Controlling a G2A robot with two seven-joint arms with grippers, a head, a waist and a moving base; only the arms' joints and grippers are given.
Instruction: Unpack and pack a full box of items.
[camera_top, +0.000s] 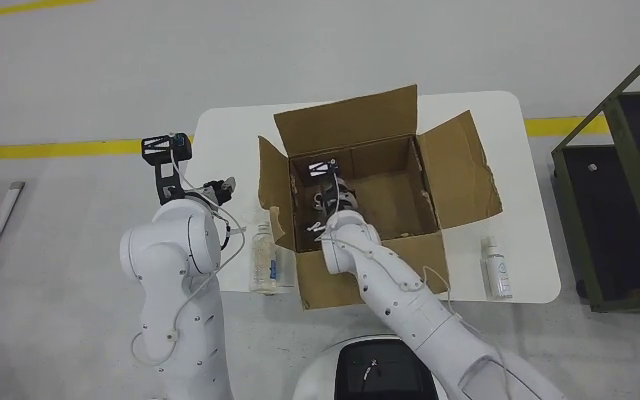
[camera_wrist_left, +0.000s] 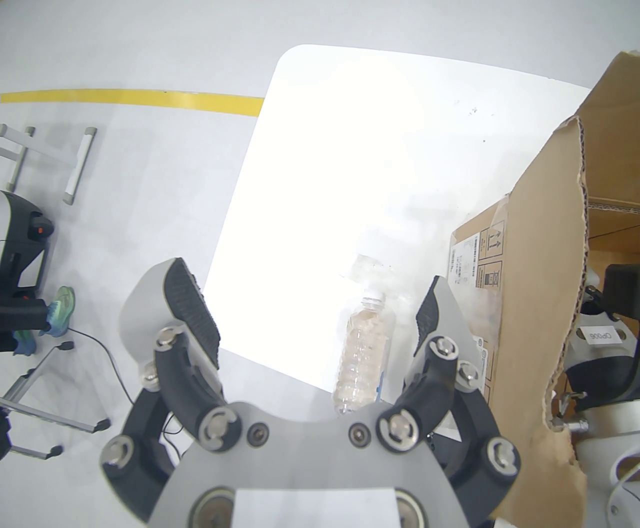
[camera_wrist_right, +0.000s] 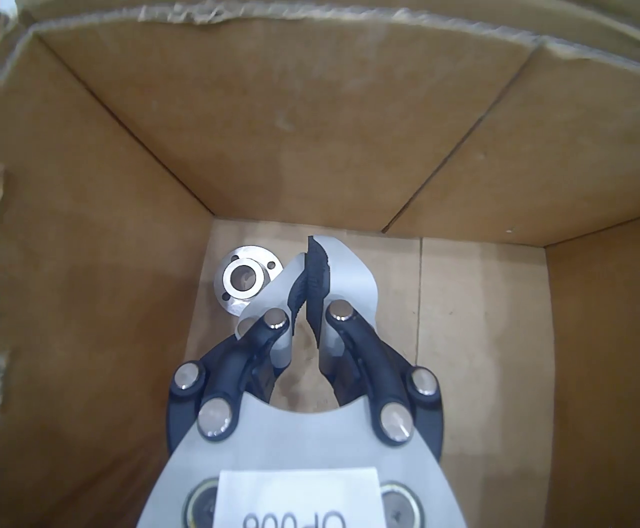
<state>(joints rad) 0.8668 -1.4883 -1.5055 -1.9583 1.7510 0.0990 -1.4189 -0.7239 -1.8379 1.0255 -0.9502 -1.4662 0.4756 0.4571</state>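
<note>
We are holding our right gripper (camera_wrist_right: 309, 262) down inside the open cardboard box (camera_wrist_right: 320, 125), its fingers pressed together pad to pad with nothing between them. Just beside it, on the box floor near a corner, a round metal flange (camera_wrist_right: 229, 295) is lying flat. In the right wrist view one finger is overlapping its rim, though we cannot tell whether the two are touching. Our left gripper (camera_wrist_left: 306, 280) is hanging outside the box, above the left side of the white table (camera_top: 240, 130), its fingers spread wide and gripping nothing. Below it a clear plastic bottle (camera_wrist_left: 362, 360) is lying on its side at the table's near edge, just beside the box's outer wall. Over on the right side of the table, apart from the box, a white spray bottle (camera_top: 496, 268) is lying near the edge.
</note>
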